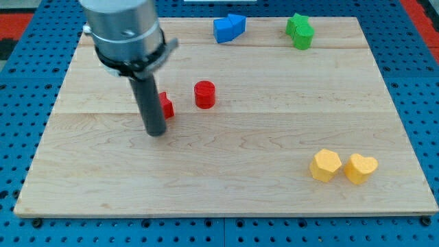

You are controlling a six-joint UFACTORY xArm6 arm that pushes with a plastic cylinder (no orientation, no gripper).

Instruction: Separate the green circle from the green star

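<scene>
Nothing done yet: green circle (pixel 303 40) and green star (pixel 296 25) touch at the view's top right. Your tip (pixel 157 133) holds nothing, far off by a red block (pixel 165 105).

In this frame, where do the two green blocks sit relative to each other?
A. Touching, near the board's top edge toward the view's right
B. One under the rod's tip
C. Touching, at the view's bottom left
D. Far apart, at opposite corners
A: the green star and green circle press together near the top right of the board, far from my tip.
</scene>
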